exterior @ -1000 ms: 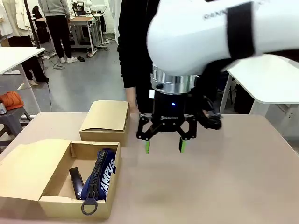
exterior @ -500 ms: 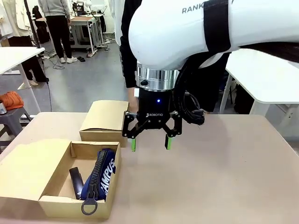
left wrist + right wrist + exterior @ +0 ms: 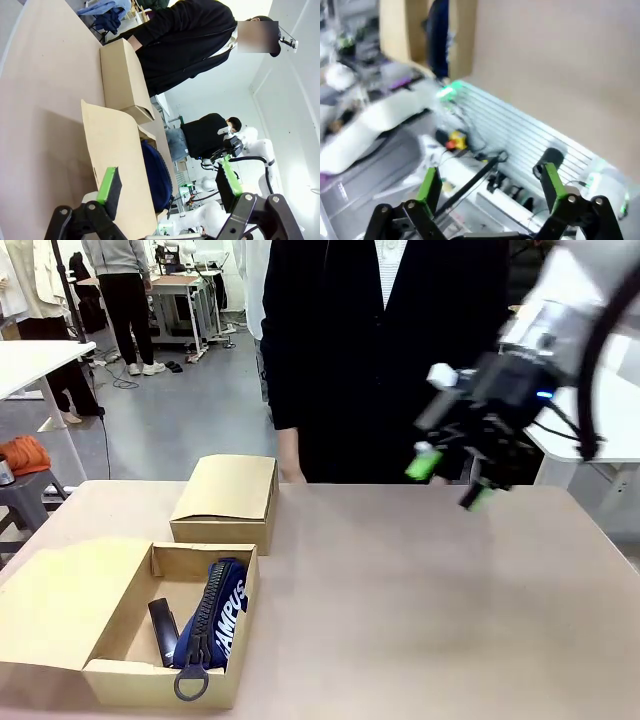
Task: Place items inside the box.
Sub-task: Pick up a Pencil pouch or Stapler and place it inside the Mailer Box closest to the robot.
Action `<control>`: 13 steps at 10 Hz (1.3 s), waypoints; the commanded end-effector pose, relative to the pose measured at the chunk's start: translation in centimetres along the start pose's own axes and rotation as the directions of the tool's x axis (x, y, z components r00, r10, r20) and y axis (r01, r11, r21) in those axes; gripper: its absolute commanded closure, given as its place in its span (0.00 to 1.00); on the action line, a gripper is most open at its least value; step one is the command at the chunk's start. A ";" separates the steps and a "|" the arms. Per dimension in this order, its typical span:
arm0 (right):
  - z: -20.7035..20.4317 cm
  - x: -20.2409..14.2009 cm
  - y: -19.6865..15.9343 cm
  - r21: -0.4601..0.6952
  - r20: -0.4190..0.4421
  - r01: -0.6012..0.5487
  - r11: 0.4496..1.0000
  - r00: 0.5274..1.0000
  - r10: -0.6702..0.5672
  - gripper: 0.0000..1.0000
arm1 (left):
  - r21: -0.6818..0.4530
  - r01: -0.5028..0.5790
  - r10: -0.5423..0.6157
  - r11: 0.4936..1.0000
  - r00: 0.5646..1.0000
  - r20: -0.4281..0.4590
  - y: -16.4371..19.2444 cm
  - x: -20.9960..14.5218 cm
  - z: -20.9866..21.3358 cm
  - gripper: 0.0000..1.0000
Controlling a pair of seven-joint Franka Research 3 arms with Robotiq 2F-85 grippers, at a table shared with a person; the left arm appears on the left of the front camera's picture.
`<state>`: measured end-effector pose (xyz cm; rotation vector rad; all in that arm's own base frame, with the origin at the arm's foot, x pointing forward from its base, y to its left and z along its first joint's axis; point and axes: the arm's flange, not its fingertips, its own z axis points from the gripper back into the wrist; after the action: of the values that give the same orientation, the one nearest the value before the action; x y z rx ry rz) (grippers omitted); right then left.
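Navy blue pouch (image 3: pixel 224 612) and black stapler (image 3: pixel 163 630) lie side by side inside the open cardboard box (image 3: pixel 128 677) at the table's near left. The right gripper (image 3: pixel 452 480) hangs empty above the far right, jaws wide. The left gripper (image 3: pixel 170 187) gapes too, holding nothing.

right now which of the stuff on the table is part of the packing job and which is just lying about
Part of the job:
- open cardboard box
- navy zippered pouch, lying in the box
- slim black stapler, in the box beside the pouch

Just lying about:
- closed cardboard box, behind the open one
- orange bundle on a stool off the table's left
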<state>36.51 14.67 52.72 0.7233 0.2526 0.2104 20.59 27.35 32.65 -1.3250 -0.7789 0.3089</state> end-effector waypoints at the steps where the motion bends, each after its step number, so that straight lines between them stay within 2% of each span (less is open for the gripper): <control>1: 1.0 -3.7 -7.4 0.207 0.090 -0.017 0.978 0.996 -0.002 0.00 | -0.018 0.020 -0.020 1.000 1.000 0.019 -0.2 -0.2 -0.3 0.04; 2: 1.5 -6.3 -9.7 0.275 0.169 -0.096 0.957 0.984 0.050 0.00 | -0.018 0.020 -0.020 1.000 1.000 0.019 -0.2 -0.2 -0.3 0.04; 4: 0.6 -13.4 -15.5 0.378 0.317 -0.012 0.926 0.941 -0.117 0.00 | -0.018 0.020 -0.020 1.000 1.000 0.019 -0.2 -0.2 -0.3 0.04; 6: -2.1 -17.2 -18.7 0.464 0.389 0.101 0.880 0.869 -0.304 0.00 | -0.018 0.020 -0.020 1.000 1.000 0.019 -0.2 -0.2 -0.3 0.04; 7: -3.2 -16.0 -19.3 0.470 0.364 0.220 0.855 0.834 -0.415 0.00 | -0.018 0.020 -0.020 1.000 1.000 0.019 -0.2 -0.2 -0.3 0.04; 8: 4.3 -13.1 -18.6 0.407 0.344 0.060 0.912 0.914 -0.214 0.00 | -0.018 0.020 -0.020 1.000 1.000 0.019 -0.2 -0.2 -0.3 0.04; 13: 4.3 -13.1 -18.6 0.407 0.344 0.060 0.912 0.914 -0.214 0.00 | -0.018 0.020 -0.020 1.000 1.000 0.019 -0.2 -0.2 -0.3 0.04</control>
<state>27.15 -5.23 45.10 1.0962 -0.0157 -0.1510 20.58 27.36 32.65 -1.3249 -0.7793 0.3089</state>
